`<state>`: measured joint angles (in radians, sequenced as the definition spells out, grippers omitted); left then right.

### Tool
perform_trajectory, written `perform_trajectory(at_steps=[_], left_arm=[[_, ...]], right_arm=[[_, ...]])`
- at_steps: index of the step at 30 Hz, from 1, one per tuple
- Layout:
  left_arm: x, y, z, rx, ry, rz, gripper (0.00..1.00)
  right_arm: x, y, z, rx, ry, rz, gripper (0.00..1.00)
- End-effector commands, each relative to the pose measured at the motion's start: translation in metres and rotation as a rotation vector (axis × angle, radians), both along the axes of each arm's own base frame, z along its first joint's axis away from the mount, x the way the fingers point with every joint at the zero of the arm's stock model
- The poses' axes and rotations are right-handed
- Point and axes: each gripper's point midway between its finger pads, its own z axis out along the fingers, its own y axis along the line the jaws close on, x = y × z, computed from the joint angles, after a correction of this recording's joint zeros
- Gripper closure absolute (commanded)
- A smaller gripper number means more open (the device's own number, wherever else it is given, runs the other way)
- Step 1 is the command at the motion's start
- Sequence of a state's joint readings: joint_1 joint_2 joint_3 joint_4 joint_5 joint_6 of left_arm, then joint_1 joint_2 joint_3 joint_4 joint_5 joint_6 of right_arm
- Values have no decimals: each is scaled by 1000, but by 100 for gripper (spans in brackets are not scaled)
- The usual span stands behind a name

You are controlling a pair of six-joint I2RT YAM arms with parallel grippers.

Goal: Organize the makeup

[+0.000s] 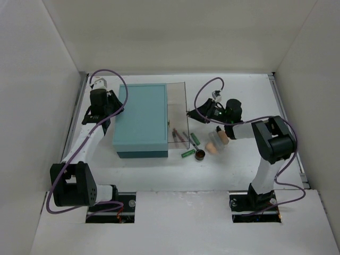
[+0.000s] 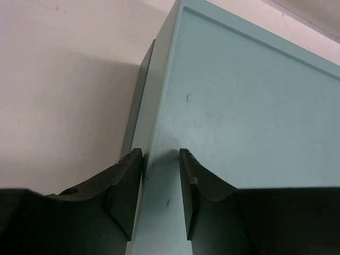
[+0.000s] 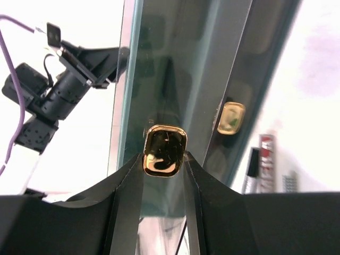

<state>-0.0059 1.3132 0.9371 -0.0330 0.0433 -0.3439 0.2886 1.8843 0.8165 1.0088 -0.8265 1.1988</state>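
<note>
The makeup lies loose on the table right of the big teal box [image 1: 141,119]: thin pencils [image 1: 178,136], two green tubes [image 1: 195,139] [image 1: 187,153], a round brown piece [image 1: 200,154], a peach sponge [image 1: 211,147] and a beige bottle with a black cap [image 1: 220,135]. My right gripper [image 1: 192,112] [image 3: 164,158] is shut on the gold knob [image 3: 165,150] of the box's clear panel [image 1: 178,106], which stands upright. My left gripper [image 1: 112,109] [image 2: 161,154] is partly open around the left edge of the teal box [image 2: 249,106]. Two pencils [image 3: 265,159] show past the panel.
White walls enclose the table on the left, back and right. Purple cables loop over both arms. A second gold shape [image 3: 231,118] shows in the glass beside the knob. Bare table lies in front of the box and the makeup.
</note>
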Motion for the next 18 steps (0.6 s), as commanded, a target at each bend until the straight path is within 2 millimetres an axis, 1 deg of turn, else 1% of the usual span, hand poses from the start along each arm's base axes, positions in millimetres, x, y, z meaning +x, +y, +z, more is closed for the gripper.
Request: perform_trajectory(at_steps=[1,4,7,8,9,11,12,15,17,18], left_arm=[[-27,21,-59,65,209,57,70],[-24,21,-58,66,202,56,71],[-20,22,-58,67,198,58,71],[-18,23,-57,68,194,59,71],[-17,22,-57,66,195,57,71],[-13,22,-56,64,192,54,71],[-11,20,-56,64,189,51,71],[-7,20,-56,69,187,46,71],[-4,20,-56,69,186,43,71],[-3,19,-56,70,187,40,72]], right_arm=[[16,-24,23,-61,-130,-98,89],[19,-31,9,-174,-114,-133,87],[25,-46,-1,-292,-95,-196,79],[25,-49,-2,-343,-108,-204,72],[25,-54,-3,-390,-121,-212,58],[25,-63,-1,-481,-147,-241,41],[25,-70,0,-523,-149,-270,36],[20,-99,-1,-659,-119,-386,30],[14,-125,-10,-752,-63,-456,27],[11,-141,-17,-808,-25,-490,27]])
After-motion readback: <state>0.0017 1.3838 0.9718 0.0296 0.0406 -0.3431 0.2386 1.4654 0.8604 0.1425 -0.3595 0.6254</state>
